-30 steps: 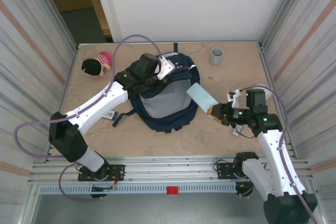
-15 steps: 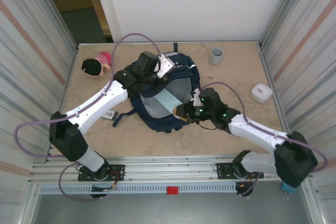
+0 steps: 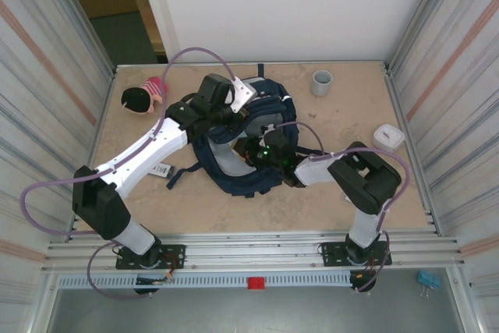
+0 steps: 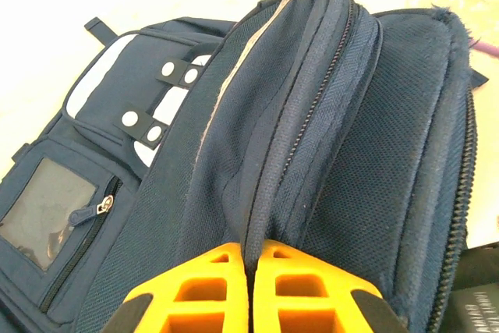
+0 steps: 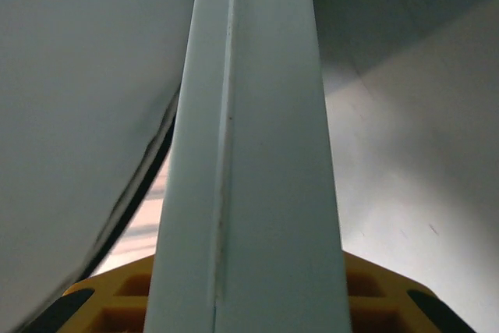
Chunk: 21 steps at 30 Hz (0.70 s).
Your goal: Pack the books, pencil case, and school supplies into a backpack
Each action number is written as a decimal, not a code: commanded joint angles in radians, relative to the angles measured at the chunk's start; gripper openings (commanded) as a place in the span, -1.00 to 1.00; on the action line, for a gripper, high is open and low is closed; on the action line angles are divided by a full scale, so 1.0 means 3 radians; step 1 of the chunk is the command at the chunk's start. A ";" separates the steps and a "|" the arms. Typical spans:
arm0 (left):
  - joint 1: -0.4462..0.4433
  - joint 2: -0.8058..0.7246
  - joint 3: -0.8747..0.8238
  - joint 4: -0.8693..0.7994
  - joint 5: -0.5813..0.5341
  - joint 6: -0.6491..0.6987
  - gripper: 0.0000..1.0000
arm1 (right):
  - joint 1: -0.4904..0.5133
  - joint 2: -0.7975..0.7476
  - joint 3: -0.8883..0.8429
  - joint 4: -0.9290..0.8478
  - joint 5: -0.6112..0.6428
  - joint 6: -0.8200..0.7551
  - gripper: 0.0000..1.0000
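White arm links (image 3: pixel 148 154), black joints (image 3: pixel 97 204), lilac cables (image 3: pixel 192 51), green lights (image 3: pixel 267 148), orange honeycombed claw fingers (image 4: pixel 204 282)

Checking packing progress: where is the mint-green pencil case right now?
In the right wrist view the pencil case is clamped in the right gripper, inside the backpack at table centre, whose fabric the left gripper pinches.

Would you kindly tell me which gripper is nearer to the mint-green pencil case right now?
Right. The right gripper is shut on the pencil case, holding it at the opening of the backpack. The left gripper is apart from the case, pinching the backpack's rim.
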 commanded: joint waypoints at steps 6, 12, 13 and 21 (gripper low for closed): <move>0.0020 -0.0131 0.0239 0.0406 0.0186 -0.0132 -1.00 | 0.0044 0.0546 0.0562 0.0360 0.0244 0.0313 -0.43; 0.0055 -0.0117 0.0201 0.0360 0.0048 -0.0093 -1.00 | 0.0042 0.0441 0.0526 -0.0054 0.0086 0.0331 -0.08; 0.0065 -0.0122 0.0188 0.0364 0.0037 -0.0092 -1.00 | 0.0044 0.0398 0.0489 -0.0101 0.0046 0.0331 0.01; 0.0154 -0.0100 0.0086 0.0387 -0.0006 -0.0122 -1.00 | 0.0083 -0.0017 0.0089 -0.0443 -0.0237 0.0315 0.38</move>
